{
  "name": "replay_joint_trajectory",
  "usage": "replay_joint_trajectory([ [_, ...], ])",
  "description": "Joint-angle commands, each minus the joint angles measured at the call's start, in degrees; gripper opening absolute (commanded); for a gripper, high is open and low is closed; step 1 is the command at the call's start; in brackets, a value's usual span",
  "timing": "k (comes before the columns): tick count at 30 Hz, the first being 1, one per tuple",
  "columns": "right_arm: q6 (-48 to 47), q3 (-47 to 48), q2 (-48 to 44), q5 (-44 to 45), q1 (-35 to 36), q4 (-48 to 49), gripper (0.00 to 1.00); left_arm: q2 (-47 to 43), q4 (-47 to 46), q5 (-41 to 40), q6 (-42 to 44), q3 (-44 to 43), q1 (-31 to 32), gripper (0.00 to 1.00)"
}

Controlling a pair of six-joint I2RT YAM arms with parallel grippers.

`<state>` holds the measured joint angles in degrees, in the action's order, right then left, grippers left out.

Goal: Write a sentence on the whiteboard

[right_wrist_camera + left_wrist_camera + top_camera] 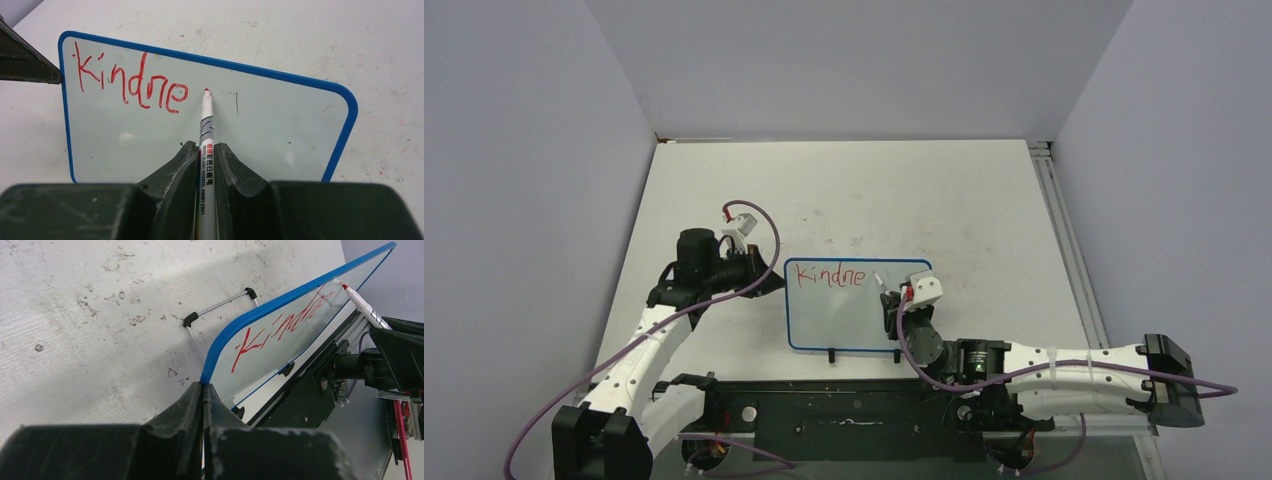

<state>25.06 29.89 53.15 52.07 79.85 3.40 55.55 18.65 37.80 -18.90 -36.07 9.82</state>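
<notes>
Two grippers share the work. Starting at the left, the left gripper (774, 279) has its jaws fully closed on the left end of the whiteboard (854, 325), pinching the blue frame at a corner, as the left wrist view shows (202, 390). The whiteboard (270, 360) runs away from those jaws to the right across the table (874, 190), and it stands up on small black feet along its lower long edge.

Just past the left jaws, along the board's upper edge, six red letters (130, 82) read "Kindne". Beyond the last "e" the whiteboard (280, 130) is bare.

Next comes the marker (206, 125), pointing straight out ahead of the right jaws. Its red tip sits just right of the "e", level with the top of the letters. Whether the tip touches the board I cannot tell.

The right gripper (206, 150) has its jaws nearly closed, clamped on the marker's barrel, and it sits over the right half of the board (889, 308).

By my reading, the writing step is under way, mid-word, with the sentence far from done. The next move calls for the tip on the board and a small curved stroke leftward and down, most likely an "s". The left jaws need to hold the frame firm, and pressure should be light so the board does not slide or tip.
</notes>
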Motion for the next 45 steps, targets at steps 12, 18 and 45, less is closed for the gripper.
replay_joint_trajectory([
  [12, -1.71, 1.49, 2.4, -3.3, -2.16, 4.34, 0.05, -0.4, -0.73, 1.59, 0.09, -2.12, 0.69, 0.0],
  [18, -0.37, 1.09, 2.26, -3.91, -2.12, 2.94, 0.05, -0.53, -0.73, 1.58, 0.09, -2.15, 0.68, 0.0],
  [45, 7.52, -0.31, -1.54, -0.2, 0.4, -9.13, 0.05, -0.62, -0.81, 1.79, 0.09, -2.16, 0.72, 0.0],
])
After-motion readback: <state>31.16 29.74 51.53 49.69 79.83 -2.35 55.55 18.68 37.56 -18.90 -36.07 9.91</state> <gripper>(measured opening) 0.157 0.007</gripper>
